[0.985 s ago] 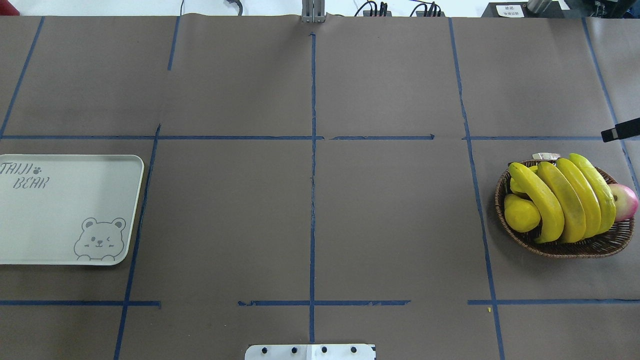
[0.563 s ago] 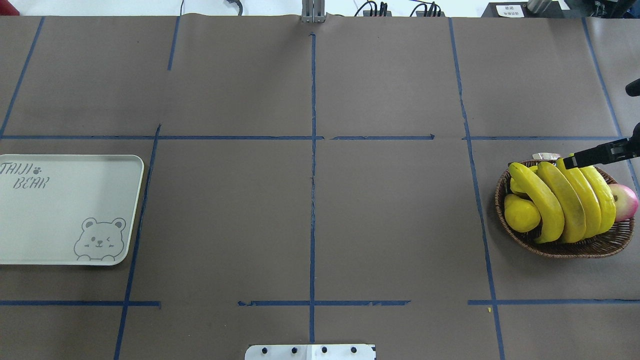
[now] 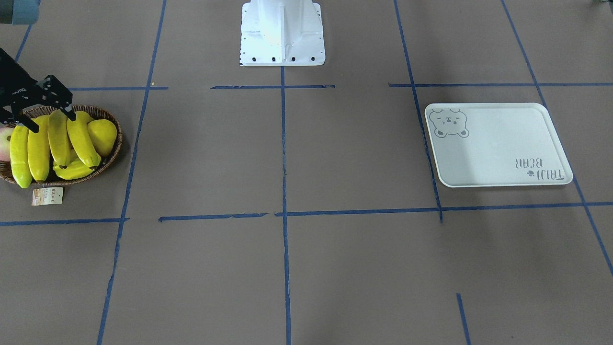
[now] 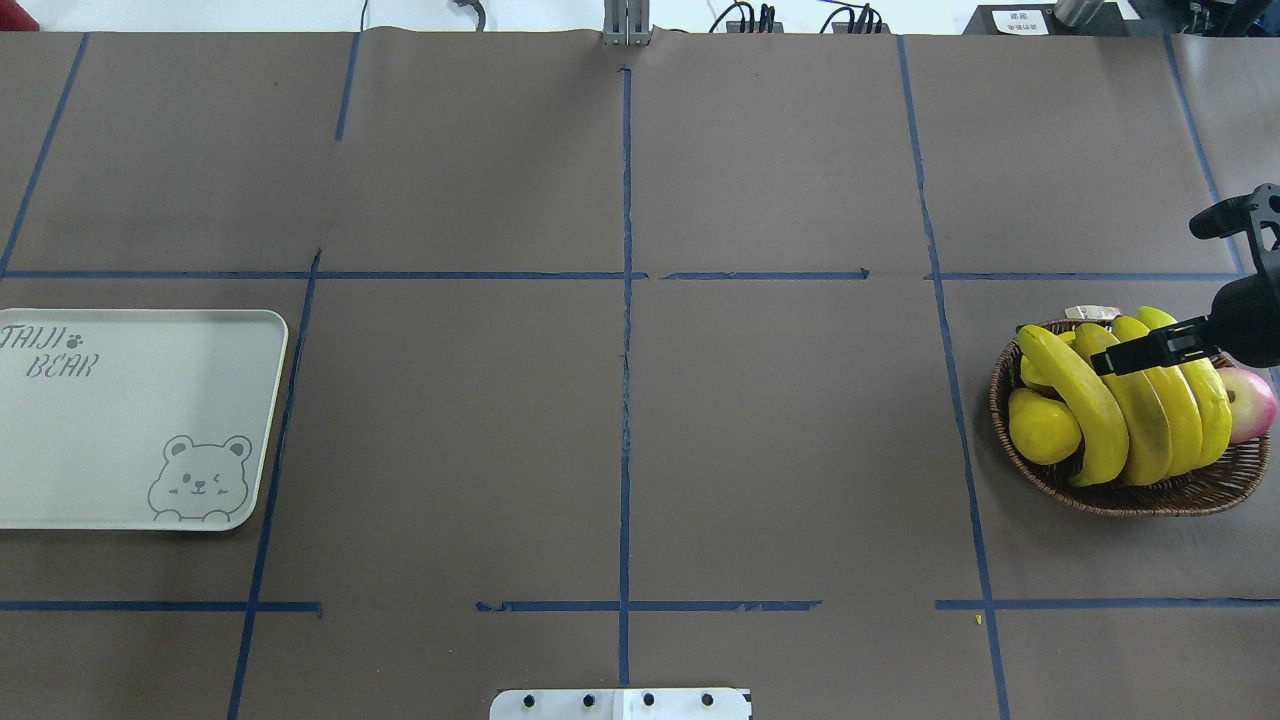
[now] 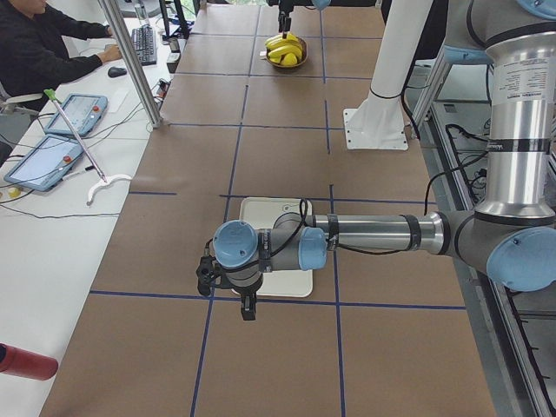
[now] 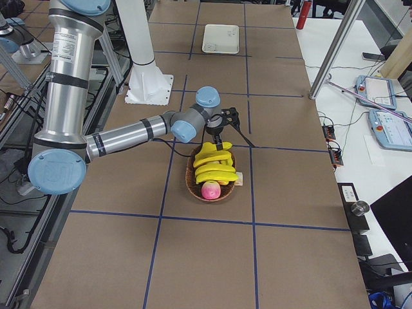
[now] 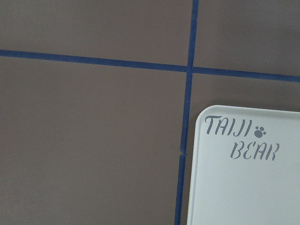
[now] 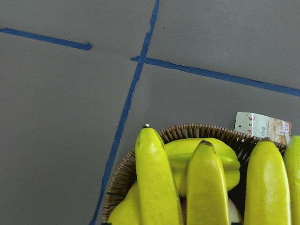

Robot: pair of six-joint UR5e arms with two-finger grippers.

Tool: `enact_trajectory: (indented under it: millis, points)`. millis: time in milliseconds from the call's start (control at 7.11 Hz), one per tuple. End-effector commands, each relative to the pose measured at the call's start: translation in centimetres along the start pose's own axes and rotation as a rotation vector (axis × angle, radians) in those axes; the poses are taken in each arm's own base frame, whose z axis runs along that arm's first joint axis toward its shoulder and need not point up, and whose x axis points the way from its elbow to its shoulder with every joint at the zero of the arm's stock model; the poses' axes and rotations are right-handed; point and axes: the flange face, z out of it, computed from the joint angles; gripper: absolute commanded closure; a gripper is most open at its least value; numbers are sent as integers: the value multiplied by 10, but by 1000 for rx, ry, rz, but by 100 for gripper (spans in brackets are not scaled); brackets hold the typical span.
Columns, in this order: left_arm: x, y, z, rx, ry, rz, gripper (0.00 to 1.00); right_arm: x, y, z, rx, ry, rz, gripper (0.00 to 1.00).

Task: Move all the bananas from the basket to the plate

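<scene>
Our right jaws are spread wide apart. They hang from the right arm (image 6: 122, 138) over the four long, curved, bright-yellow bananas (image 4: 1135, 430). One black jaw lies across the bananas in the overhead view and hides that spot, so we cannot tell if it touches them.

All four bananas lie side by side in the oval, dark-brown woven basket (image 4: 1150, 497) at the right end of the brown paper-covered counter (image 4: 780, 420). A ridged yellow-green starfruit (image 8: 176, 157) peeks out from under them, mostly hidden. A plump yellow pear-shaped fruit (image 4: 1040, 425) sits at one side of them. A round pink fruit (image 4: 1252, 400) sits at the other side, half behind the last banana. The small paper tag (image 3: 47, 195) lies on the counter just beside the basket. Our right wrist view shows only the banana ends, and the rest is cut off at the bottom.

The flat white rectangular plate with a grey bear face (image 4: 120, 430) lies at the left end, well apart from the basket. The overhead view cuts off its left side. Our left wrist view shows just one corner with grey letters.

Our left jaws show only in the left side view. They look small and dark under the left arm (image 5: 373, 233), near the plate's edge. We cannot tell if they are spread or pressed together.
</scene>
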Motion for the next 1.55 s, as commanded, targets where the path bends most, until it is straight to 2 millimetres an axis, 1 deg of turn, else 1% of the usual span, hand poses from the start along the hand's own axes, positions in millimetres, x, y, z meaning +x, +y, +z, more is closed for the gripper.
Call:
enact_trajectory:
  millis: [0,141,281,563,704,844,985,1407]
  points:
    - [-1,0,1,-1,0,-1,0,-5,11,13,-23,19,-21,18]
    - [-1,0,1,-2,0,-2,0,-19,12,22,-39,7,-44,21]
    - [-2,0,1,-2,0,-2,0,-25,15,28,-39,18,-61,22]
    - [-2,0,1,-2,0,-2,0,-31,16,34,-48,17,-75,24]
    - [-2,0,1,-2,0,-2,0,-36,12,34,-41,11,-80,25]
    - [-1,-1,0,0,0,0,0,-48,-1,34,-24,-5,-94,26]
    - [-1,-1,0,0,0,0,0,-55,-5,39,-30,-10,-105,26]
    - [-2,0,1,-2,0,-2,0,-39,3,43,-47,11,-92,26]
